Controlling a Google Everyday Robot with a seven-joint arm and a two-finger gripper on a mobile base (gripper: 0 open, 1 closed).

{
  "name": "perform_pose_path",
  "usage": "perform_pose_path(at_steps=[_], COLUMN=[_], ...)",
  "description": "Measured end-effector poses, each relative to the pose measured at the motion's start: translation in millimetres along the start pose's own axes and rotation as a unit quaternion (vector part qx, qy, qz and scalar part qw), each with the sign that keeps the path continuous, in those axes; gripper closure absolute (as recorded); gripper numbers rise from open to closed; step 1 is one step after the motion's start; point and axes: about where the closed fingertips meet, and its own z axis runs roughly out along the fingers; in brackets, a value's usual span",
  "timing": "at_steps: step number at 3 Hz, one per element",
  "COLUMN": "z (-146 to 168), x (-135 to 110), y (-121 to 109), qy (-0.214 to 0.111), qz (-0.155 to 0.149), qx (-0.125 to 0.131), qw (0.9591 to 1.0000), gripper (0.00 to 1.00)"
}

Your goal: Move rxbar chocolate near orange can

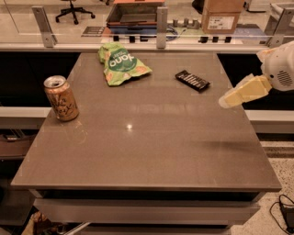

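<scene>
The rxbar chocolate (192, 80) is a small flat black bar lying on the brown table toward its far right. The orange can (60, 98) stands upright near the table's left edge, far from the bar. My gripper (229, 99) comes in from the right edge of the view, its pale yellow fingers pointing left above the table's right side, to the right of the bar and a little nearer the front. It holds nothing.
A green snack bag (120, 64) lies at the far middle of the table (147, 151). Behind the table runs a rail with metal posts (161, 20) and a cardboard box (222, 13). Cables lie on the floor at the lower right.
</scene>
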Motion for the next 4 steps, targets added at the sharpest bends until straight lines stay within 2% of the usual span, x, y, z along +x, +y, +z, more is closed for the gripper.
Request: perform_pose_path(at_steps=[1,2,3,4], z=[31,67,94,95], x=[-12,-14,-3,-3], y=[-17,-19,-21,-21], qy=[-0.034,-0.054,-0.061,-0.061], qz=[0.004,0.027,0.068,0.069], qx=[-0.015,-0.042,-0.053,-0.053], qw=[0.9993,0.9973,0.9944,0.9943], gripper=[0.00,0.00,0.00,0.00])
